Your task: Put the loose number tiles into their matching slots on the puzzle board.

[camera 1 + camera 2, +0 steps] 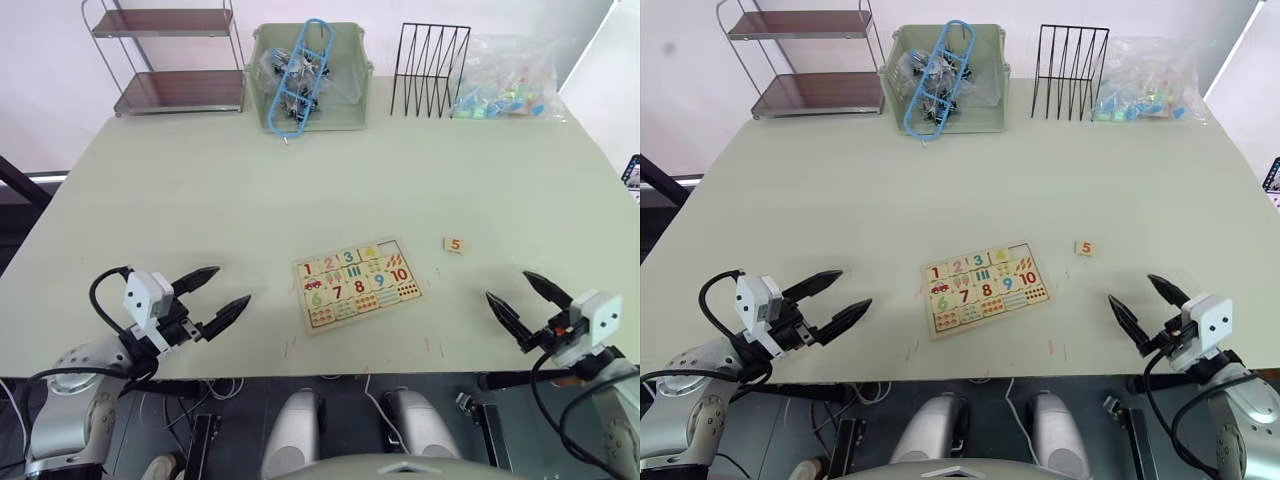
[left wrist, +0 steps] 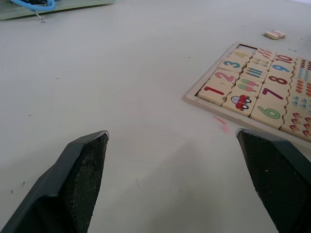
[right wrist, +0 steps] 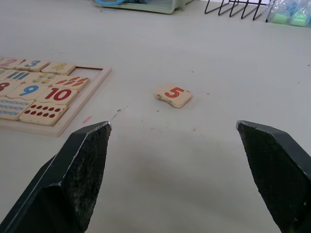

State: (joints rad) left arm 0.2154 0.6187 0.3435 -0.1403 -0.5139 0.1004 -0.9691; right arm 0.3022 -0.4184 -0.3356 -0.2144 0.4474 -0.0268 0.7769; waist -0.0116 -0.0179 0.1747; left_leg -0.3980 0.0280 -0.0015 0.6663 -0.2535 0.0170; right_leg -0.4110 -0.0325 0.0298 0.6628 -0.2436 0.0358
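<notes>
From my station, my left gripper (image 1: 213, 297) hovered over the near left part of the table (image 1: 200, 190), its two fingers (image 2: 80, 172) spread wide and holding nothing, touching nothing. Bare tabletop lay between it and the puzzle board (image 1: 356, 284), which sat flat near the front edge, slightly rotated, with open surface all round it. I counted one board. In its top row the 1, 2, 3 and 4 tiles were seated; the slot (image 3: 92, 71) at the right end of that row was vacant. One loose tile, the orange 5 (image 1: 454, 244), lay face up to the right of the board, apart from it, with free table on every side. My right gripper (image 1: 527, 301) hung near the front right edge, short of the 5 tile, its two fingers (image 3: 77, 177) likewise parted wide and gripping nothing. Along the far edge I saw one two-tier shelf (image 1: 172, 60), one green bin (image 1: 310, 78), one black wire rack (image 1: 430, 70) and one clear bag (image 1: 510, 80).
</notes>
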